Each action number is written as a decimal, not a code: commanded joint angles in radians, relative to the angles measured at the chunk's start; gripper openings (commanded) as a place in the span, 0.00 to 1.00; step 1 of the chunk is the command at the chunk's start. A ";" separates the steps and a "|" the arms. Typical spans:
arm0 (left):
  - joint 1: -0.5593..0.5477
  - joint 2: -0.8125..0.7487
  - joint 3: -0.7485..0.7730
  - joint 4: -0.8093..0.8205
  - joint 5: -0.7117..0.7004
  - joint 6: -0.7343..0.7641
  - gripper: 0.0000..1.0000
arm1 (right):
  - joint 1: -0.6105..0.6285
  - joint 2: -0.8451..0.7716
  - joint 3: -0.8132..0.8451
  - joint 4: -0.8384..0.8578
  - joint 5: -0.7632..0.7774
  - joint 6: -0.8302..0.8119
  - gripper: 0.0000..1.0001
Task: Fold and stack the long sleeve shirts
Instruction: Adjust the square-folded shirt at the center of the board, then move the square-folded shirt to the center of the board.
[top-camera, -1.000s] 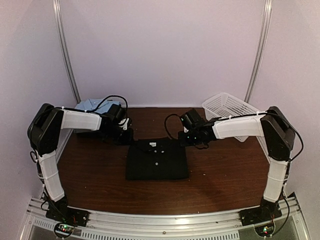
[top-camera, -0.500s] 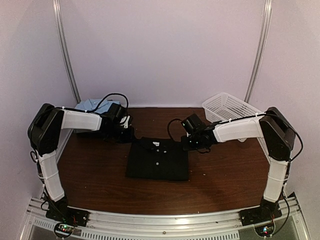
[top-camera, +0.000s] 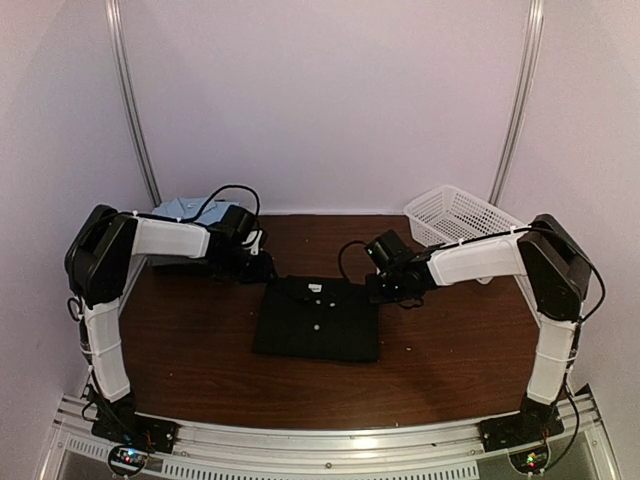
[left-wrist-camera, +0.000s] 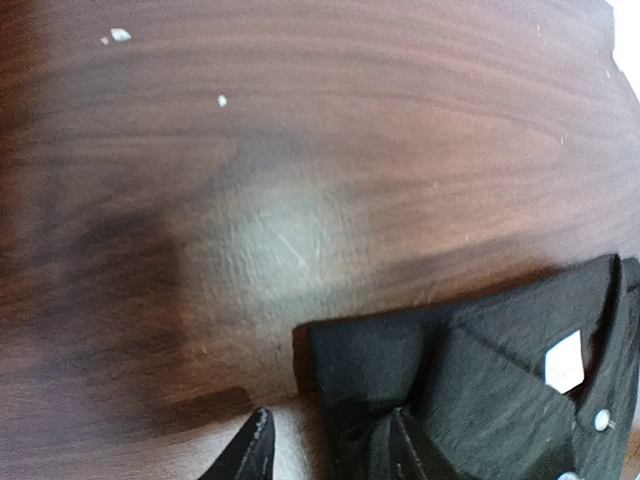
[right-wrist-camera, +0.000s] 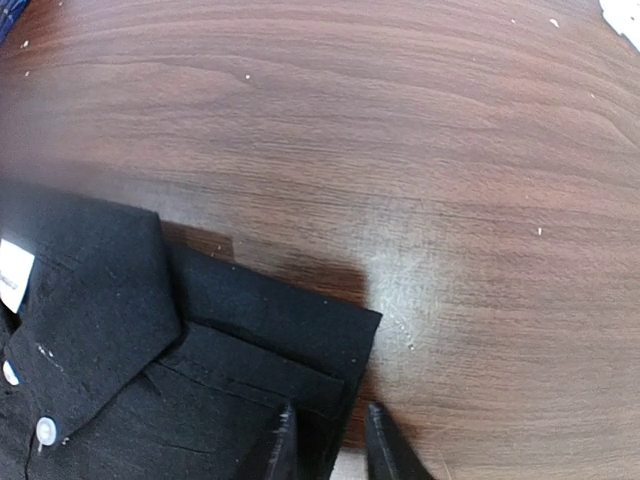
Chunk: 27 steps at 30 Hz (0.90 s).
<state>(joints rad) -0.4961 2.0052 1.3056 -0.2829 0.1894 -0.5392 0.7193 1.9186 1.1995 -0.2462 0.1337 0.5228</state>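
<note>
A black collared long sleeve shirt (top-camera: 316, 320) lies folded into a rectangle at the middle of the table, collar toward the back. My left gripper (top-camera: 263, 270) is at its back left corner. In the left wrist view the shirt (left-wrist-camera: 480, 390) has one fingertip (left-wrist-camera: 400, 445) over the fabric and the other on bare wood, so the gripper (left-wrist-camera: 325, 455) is open. My right gripper (top-camera: 378, 288) is at the back right corner. In the right wrist view it (right-wrist-camera: 330, 450) is open, straddling the edge of the shirt (right-wrist-camera: 150, 340). A light blue shirt (top-camera: 185, 212) lies at the back left.
A white mesh basket (top-camera: 460, 215) stands tilted at the back right. The table (top-camera: 450, 350) is dark wood, with walls close on three sides and a metal rail along the near edge. The left arm's cable loops over the light blue shirt.
Both grippers have closed in on the black shirt's back corners, the left moving right and the right moving down and slightly right. The shirt has barely moved.
</note>
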 joint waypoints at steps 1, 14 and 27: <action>0.014 -0.014 0.063 -0.032 -0.062 0.044 0.46 | -0.004 -0.066 0.022 -0.039 0.026 -0.004 0.31; 0.016 -0.212 -0.038 -0.049 -0.060 0.022 0.52 | 0.142 -0.079 0.151 -0.026 -0.052 0.025 0.35; 0.048 -0.457 -0.279 -0.014 -0.062 -0.066 0.51 | 0.206 0.161 0.251 0.224 -0.370 0.150 0.34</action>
<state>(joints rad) -0.4686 1.6093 1.0840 -0.3355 0.1307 -0.5739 0.9234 2.0411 1.4372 -0.1078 -0.1341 0.6159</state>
